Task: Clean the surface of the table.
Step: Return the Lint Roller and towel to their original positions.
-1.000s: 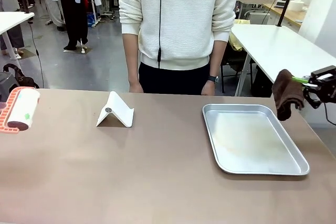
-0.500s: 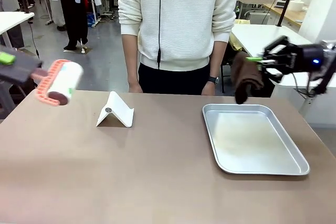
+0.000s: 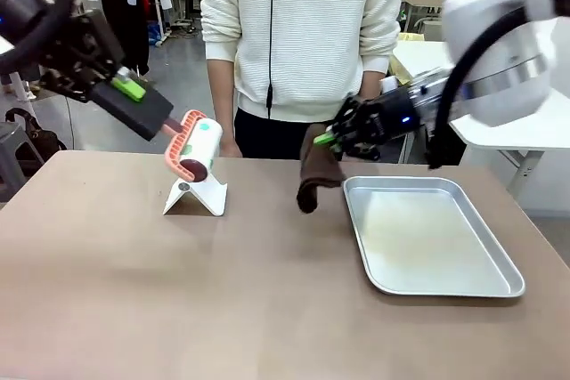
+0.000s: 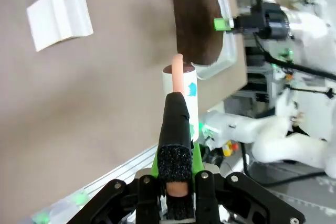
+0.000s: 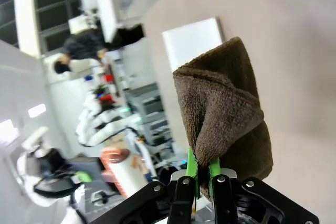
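A lint roller (image 3: 191, 144) is clamped in the left gripper (image 3: 134, 91) above the white stand (image 3: 196, 189). A brown cloth (image 3: 316, 171) is gripped by the right gripper (image 3: 331, 138) over the table (image 3: 178, 291).

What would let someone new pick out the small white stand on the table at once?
On the brown table, look left of the silver tray, toward the far edge near the person. The white stand is a small folded wedge, tent-shaped, directly below the lint roller held by the left gripper; nothing else there is white and angular.

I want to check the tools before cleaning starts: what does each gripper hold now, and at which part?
The left gripper holds the lint roller by its black handle. The right gripper pinches the brown cloth at its upper edge.
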{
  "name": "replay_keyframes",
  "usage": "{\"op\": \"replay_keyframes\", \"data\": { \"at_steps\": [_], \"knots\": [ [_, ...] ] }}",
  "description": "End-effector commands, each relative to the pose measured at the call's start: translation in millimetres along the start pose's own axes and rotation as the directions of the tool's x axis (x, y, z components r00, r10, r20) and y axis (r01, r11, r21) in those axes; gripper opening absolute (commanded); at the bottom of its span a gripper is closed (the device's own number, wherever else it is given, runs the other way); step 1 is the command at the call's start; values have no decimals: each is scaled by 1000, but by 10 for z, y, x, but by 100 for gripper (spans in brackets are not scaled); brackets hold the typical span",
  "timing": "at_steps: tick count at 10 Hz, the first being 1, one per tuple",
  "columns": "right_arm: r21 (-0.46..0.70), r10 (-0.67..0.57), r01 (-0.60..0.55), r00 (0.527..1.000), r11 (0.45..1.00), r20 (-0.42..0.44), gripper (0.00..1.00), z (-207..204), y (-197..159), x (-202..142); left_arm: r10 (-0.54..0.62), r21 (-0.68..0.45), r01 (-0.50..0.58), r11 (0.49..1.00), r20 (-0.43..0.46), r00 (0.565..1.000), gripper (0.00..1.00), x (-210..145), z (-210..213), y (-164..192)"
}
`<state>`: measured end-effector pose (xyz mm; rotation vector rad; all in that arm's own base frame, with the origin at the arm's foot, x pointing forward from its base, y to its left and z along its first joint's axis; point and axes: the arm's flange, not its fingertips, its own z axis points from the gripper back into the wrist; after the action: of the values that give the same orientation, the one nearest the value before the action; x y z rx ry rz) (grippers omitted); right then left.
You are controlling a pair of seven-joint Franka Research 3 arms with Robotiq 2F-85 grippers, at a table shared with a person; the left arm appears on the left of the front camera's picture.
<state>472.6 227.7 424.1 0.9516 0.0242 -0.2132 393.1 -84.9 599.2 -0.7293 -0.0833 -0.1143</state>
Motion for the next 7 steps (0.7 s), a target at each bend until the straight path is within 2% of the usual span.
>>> {"op": "replay_keyframes", "data": {
  "at_steps": [1,3,4,5,7],
  "knots": [
    [-137,11,-16,999,991,-36,9,-228,69,121,107,92,-107,990,8,994,22,293,-140,-72],
    [-230,6,-26,996,973,-89,9,-523,-9,205,144,127,-154,980,83,986,22,564,-494,-37],
    [-268,-16,-1,998,963,-59,9,-615,-73,269,161,129,-167,977,57,985,22,668,-631,41],
    [-287,-43,21,997,958,-71,9,-682,-127,318,163,136,-166,977,35,986,22,744,-714,102],
    [-286,-88,67,994,956,-62,9,-751,-204,471,173,130,-179,975,58,983,22,833,-756,185]
  ]
}}
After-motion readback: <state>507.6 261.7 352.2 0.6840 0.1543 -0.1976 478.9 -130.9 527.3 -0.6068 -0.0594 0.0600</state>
